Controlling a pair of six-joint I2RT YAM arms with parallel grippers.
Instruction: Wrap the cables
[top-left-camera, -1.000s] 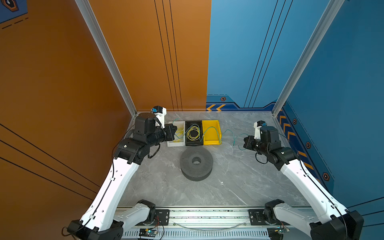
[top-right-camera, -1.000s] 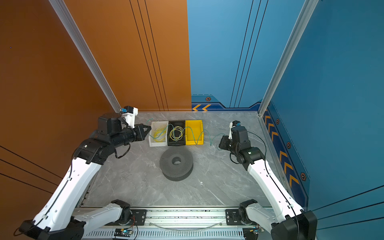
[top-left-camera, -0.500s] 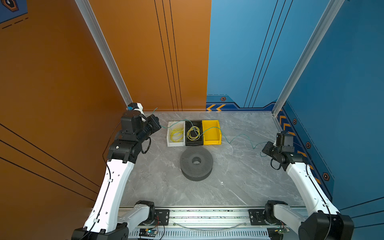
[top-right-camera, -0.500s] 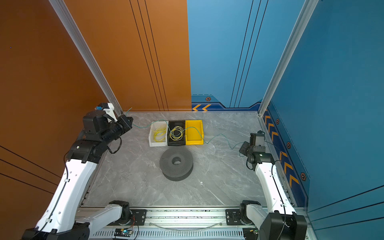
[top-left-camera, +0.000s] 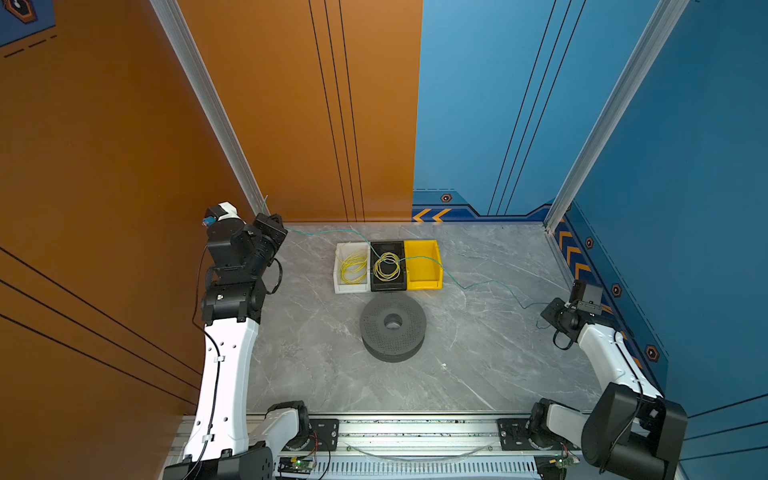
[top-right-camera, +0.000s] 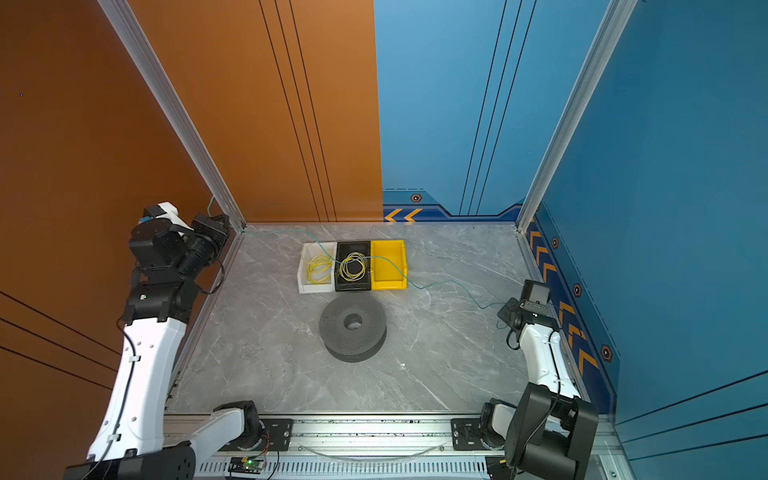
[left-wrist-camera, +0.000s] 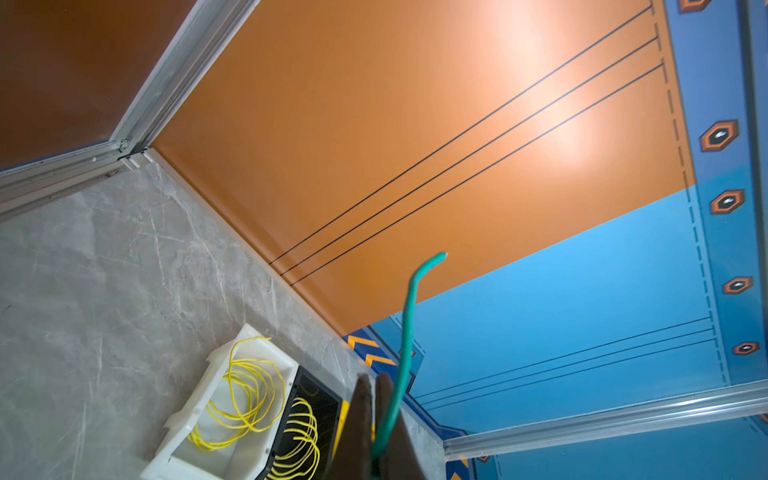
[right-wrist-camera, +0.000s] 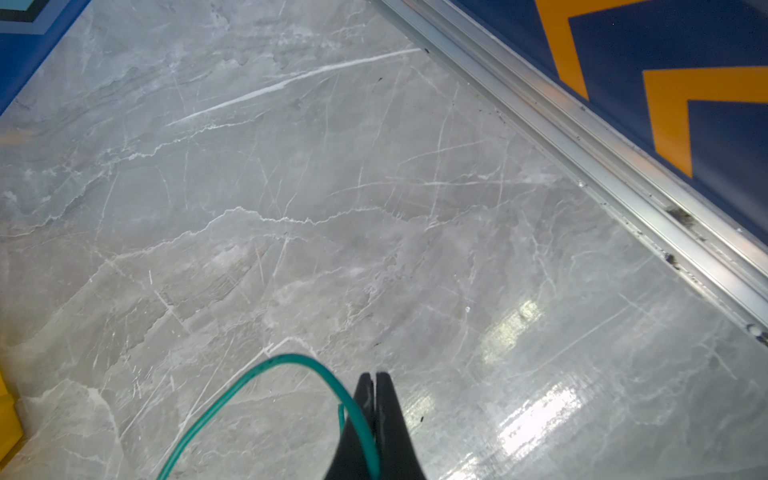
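Left gripper (top-left-camera: 269, 219), mid-left, and right gripper (top-left-camera: 546, 316), mid-right, each clamped tight on the green wire (top-left-camera: 490, 282) draped across the bins (top-left-camera: 420, 266).

Grey perforated spool (top-left-camera: 392, 326) lies flat mid-table (top-left-camera: 498, 365). At its 12 o'clock, three bins stand in a touching row: white bin (top-left-camera: 337, 270) toward 11, black bin (top-left-camera: 386, 246), yellow bin (top-left-camera: 424, 272) toward 1. Yellow wire coil (top-left-camera: 353, 266) in white; second coil (top-left-camera: 386, 269) in black. Spool probably just clear of the bins.

links: white (top-left-camera: 226, 365) | joints: black (top-left-camera: 232, 301) | cords: black (top-left-camera: 279, 275) | left hand (left-wrist-camera: 372, 380): black | right hand (right-wrist-camera: 374, 376): black
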